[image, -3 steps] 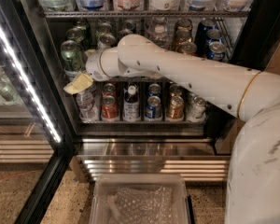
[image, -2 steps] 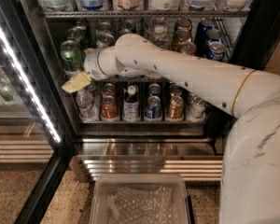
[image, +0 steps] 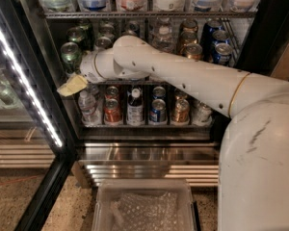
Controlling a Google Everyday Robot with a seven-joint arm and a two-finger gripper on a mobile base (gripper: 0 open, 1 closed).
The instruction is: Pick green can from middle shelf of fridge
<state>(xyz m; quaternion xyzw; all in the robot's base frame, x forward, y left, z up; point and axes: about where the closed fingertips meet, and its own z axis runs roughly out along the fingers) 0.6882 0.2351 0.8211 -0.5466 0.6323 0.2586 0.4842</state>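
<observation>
The fridge (image: 36, 47) stands open, with its LED strip (image: 24, 76) on the left. On the middle shelf (image: 135, 82) the green cans (image: 70, 52) stand in the left lane, one behind another, next to white, gold and blue cans (image: 221, 52). My white arm reaches in from the right across the shelf front. My gripper (image: 72, 85) is at the shelf's left front edge, just below and in front of the foremost green can. It hangs over a water bottle (image: 88, 107) on the rack below. I cannot see it holding a can.
The top rack (image: 149, 14) carries big bottles. The lower rack holds red cans (image: 112, 110) and small bottles. The ribbed steel base (image: 144, 162) is below. A clear plastic bin (image: 144, 206) sits on the floor in front. The glass door (image: 5, 90) stands open at left.
The gripper has shifted a little to the left along the front of the middle shelf. The foremost green can has moved slightly left.
</observation>
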